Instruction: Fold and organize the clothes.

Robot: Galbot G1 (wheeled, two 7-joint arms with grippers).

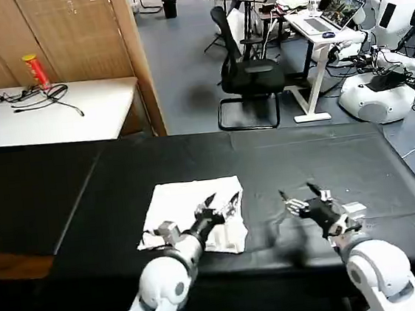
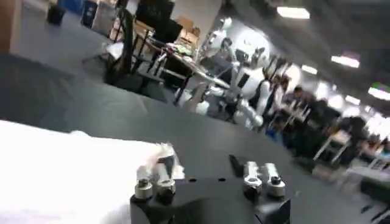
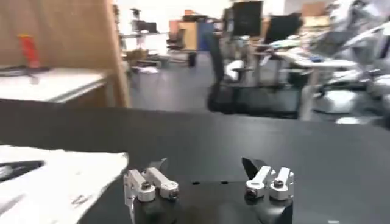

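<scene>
The folded T-shirt lies on the table. Both jaws are spread, empty — the left gripper over its edge could snag and undo the fold; the right gripper is held beside.

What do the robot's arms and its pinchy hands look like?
Both arms are smooth, rounded white shells that end in black wrists. The left gripper and the right gripper each have two thin, pointed black fingers with silvery metal links and round bolts at the base, mounted on a black block. The right wrist also carries a small pale tag.
</scene>
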